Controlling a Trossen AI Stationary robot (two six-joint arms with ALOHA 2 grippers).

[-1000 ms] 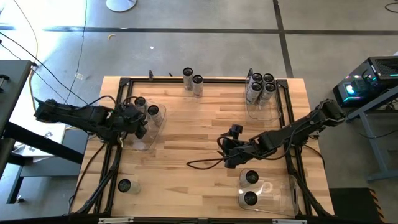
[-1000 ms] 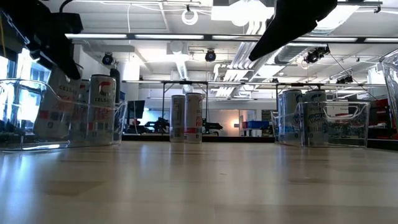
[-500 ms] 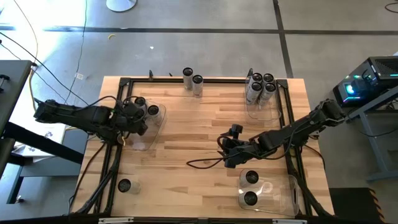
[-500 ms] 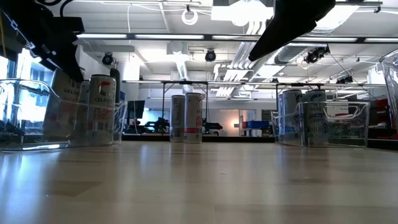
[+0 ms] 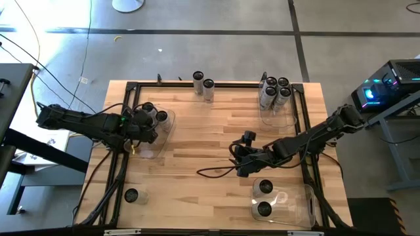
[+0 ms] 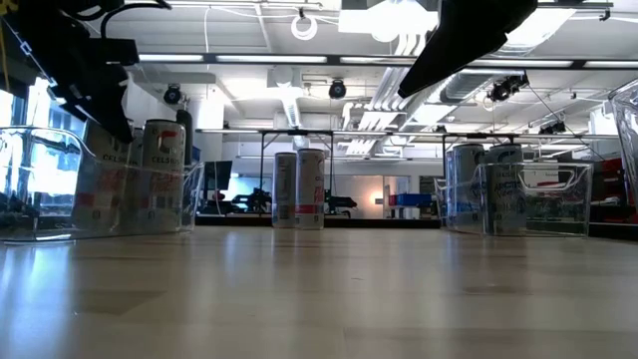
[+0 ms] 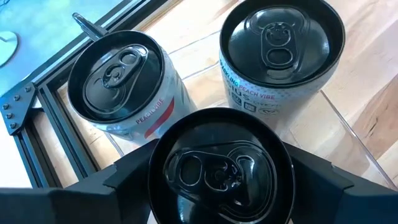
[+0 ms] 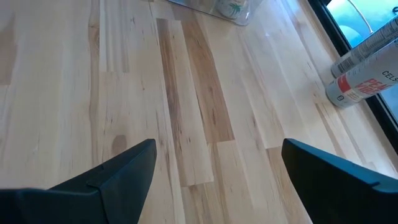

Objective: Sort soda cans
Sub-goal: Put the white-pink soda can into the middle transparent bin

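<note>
While our left gripper (image 5: 146, 123), fingers spread, straddles a soda can (image 7: 221, 168) in the nine-o'clock bin (image 5: 165, 134), we judge lifting clear comes next.

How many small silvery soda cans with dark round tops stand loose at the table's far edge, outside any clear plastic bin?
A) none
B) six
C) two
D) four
C: the high view shows just two small silvery soda cans side by side on bare wood at the far edge.

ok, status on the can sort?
Left gripper straddles a can in the left bin; grip unclear. Right gripper open over bare table. Nothing blocking.
</note>
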